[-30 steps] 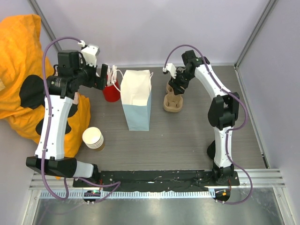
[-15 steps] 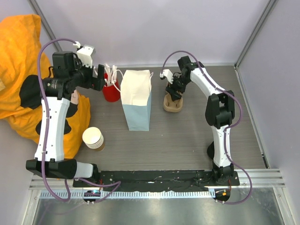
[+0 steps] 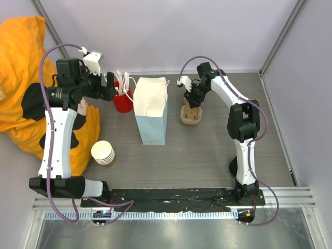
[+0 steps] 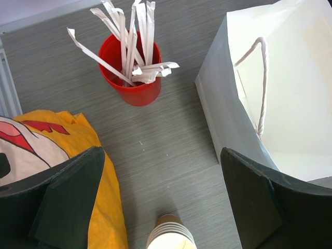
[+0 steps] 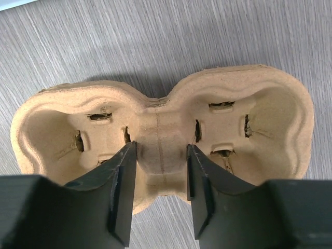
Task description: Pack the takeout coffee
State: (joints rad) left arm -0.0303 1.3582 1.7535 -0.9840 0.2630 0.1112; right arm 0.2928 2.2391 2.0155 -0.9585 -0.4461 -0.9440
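The takeout coffee is out of view in every frame. My right gripper [image 3: 193,98] points down onto a tan pulp cup carrier [image 3: 190,115] right of the bag. In the right wrist view its fingers [image 5: 124,187] sit in the two wells of the cup carrier [image 5: 161,129], closed against the middle ridge. The pale blue and white paper bag [image 3: 151,111] stands upright at the table's centre, mouth open. My left gripper [image 3: 111,85] hovers wide open left of the bag, holding nothing.
A red cup of wrapped straws [image 3: 123,102] stands just left of the bag. A stack of lidless paper cups [image 3: 103,153] sits near the front left. An orange cloth [image 3: 21,62] covers the left side. Frame posts and walls bound the table.
The right gripper has settled onto the cup carrier and its jaws have narrowed round the middle ridge. The left gripper has drifted slightly left, still wide open.
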